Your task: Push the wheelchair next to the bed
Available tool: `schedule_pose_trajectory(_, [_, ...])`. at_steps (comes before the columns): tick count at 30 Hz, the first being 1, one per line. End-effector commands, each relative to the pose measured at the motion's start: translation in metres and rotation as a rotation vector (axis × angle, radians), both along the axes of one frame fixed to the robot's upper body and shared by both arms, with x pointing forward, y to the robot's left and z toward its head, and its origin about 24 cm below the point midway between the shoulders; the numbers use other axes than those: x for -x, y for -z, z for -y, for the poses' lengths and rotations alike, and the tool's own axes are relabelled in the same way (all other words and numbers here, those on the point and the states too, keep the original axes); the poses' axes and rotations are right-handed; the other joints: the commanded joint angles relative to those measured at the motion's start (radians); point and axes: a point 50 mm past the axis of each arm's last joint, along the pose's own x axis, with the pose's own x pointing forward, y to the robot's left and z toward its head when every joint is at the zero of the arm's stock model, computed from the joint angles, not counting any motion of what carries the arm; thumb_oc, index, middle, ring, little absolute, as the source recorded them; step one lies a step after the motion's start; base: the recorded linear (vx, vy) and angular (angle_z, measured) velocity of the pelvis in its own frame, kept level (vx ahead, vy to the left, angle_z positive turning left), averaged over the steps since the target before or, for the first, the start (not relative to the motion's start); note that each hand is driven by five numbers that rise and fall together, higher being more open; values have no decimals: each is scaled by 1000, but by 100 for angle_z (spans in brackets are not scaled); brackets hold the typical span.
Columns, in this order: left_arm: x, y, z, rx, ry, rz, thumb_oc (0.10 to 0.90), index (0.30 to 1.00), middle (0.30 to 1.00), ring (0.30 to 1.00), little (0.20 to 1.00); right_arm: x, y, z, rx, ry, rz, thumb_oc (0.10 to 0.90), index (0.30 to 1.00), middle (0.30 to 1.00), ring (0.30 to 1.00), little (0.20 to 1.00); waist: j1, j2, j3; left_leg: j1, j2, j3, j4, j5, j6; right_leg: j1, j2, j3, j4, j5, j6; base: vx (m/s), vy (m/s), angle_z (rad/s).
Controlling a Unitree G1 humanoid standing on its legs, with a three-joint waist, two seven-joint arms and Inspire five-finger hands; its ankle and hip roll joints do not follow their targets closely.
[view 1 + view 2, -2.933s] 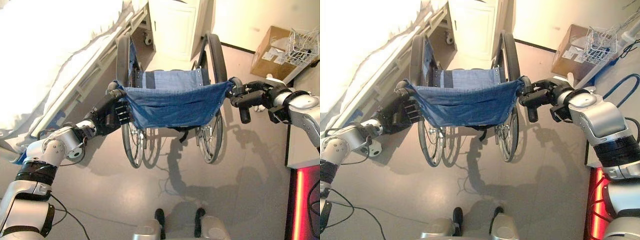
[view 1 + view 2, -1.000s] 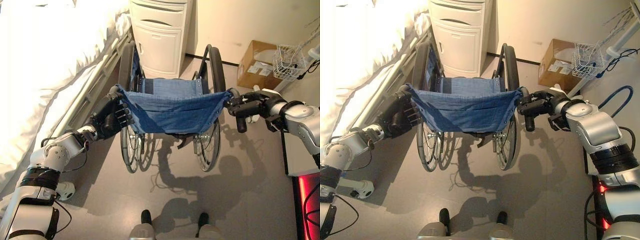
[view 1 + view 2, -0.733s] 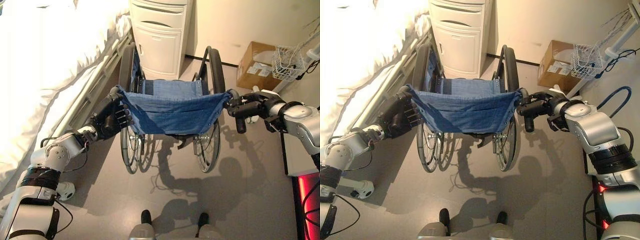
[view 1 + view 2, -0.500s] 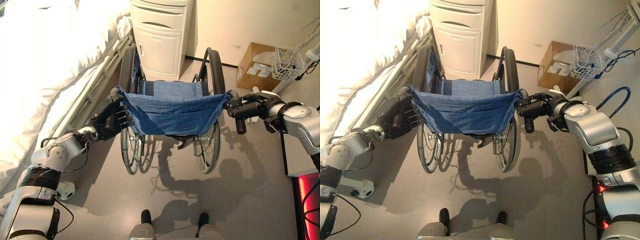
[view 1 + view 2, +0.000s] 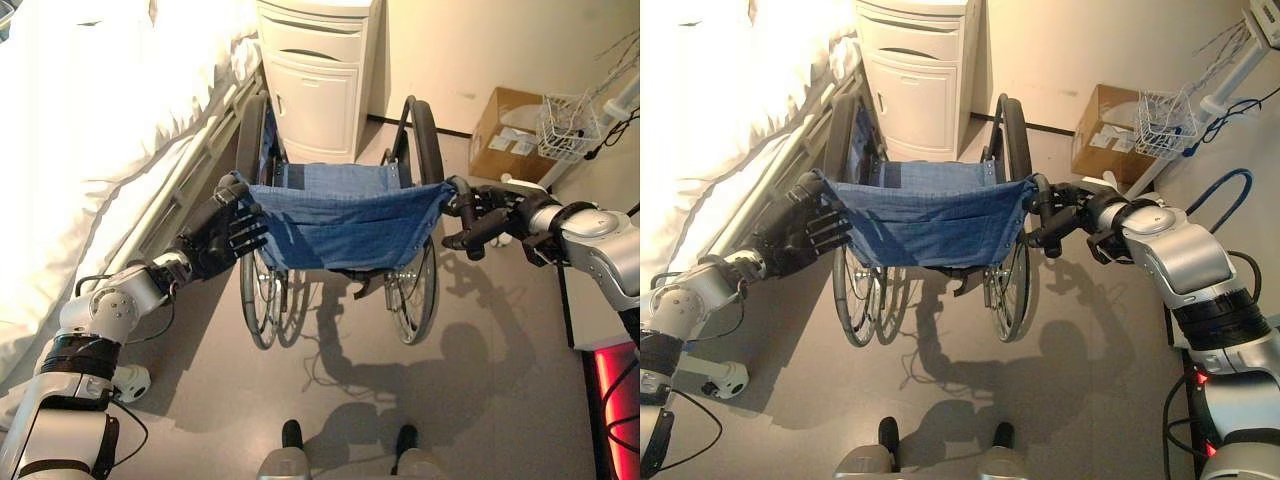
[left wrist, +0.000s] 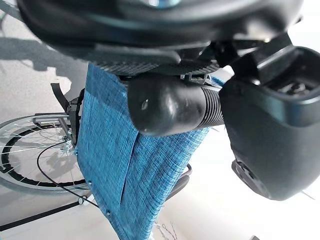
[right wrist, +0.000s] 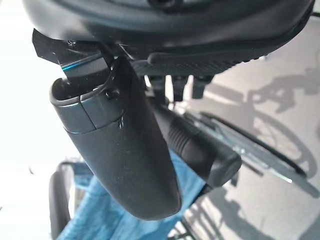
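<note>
The wheelchair (image 5: 345,215) stands directly ahead of both hands, its blue back cloth stretched between them and its seat facing away. That is the natural stance for pushing from behind.

The left robot hand (image 5: 222,236) sits at the left push handle (image 6: 170,111). Its fingers (image 5: 250,228) are spread and fairly straight over the edge of the cloth rather than wrapped round the grip, so it looks loosened, with the handle lying just under its palm.

The right robot hand (image 5: 482,218) is at the right push handle (image 7: 202,150), and the grip runs close past its thumb (image 7: 120,150) — whether it clasps the grip I cannot tell.

The bed (image 5: 90,150) runs along the outer side of the left robot hand, and the chair's wheel on that side is just beside the bed rail. A white cabinet (image 5: 315,80) stands beyond the chair, close to its front. A cardboard box (image 5: 505,135) lies beyond the right robot hand.

Judging by this, the chair is already parked alongside the bed — little pushing seems left.
</note>
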Motion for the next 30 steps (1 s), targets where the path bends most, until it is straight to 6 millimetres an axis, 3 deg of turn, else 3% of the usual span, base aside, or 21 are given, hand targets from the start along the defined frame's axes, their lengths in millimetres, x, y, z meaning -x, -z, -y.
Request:
schedule_pose_trajectory(1, [8,-91,-56,-6,-225,406,800,900,900,900,900,10,-49,-10,-15,-142,296,800,900,900,900,900,31,21,-257,39,-49,3,4,-83,-9,-5,54,55,58,-132,32,0,0,0])
schedule_pose_trajectory(10, [44,-88,-97,-189,-390,377,800,900,900,900,900,39,-65,41,-33,13,433,800,900,900,900,900,14,21,-264,28,-39,12,4,-80,-11,-11,61,60,50,-125,27,-28,-13,1])
schedule_pose_trajectory(19, [75,-89,-118,-249,-485,363,800,900,900,900,900,72,-65,86,-82,197,539,800,900,900,900,900,2,24,-269,22,-31,12,4,-87,-16,-6,63,65,35,-129,32,-6,-5,5])
schedule_pose_trajectory(22, [87,-93,-122,-282,-501,380,800,900,900,900,900,86,-61,104,-115,283,570,800,900,900,900,900,2,23,-272,18,-28,10,4,-86,-18,-8,64,65,32,-129,32,-6,-10,13])
schedule_pose_trajectory(26, [99,-83,-123,-282,-513,364,800,900,900,900,900,101,-50,124,-171,388,590,800,900,900,900,900,5,22,-270,17,-27,10,4,-90,-18,-9,63,66,30,-131,33,-2,-4,0])
schedule_pose_trajectory(30, [116,-51,-124,-227,-551,286,800,900,900,900,900,120,-23,143,-265,539,597,800,900,900,900,900,2,21,-267,16,-24,10,4,-90,-17,-9,61,65,28,-133,36,-1,-3,-1])
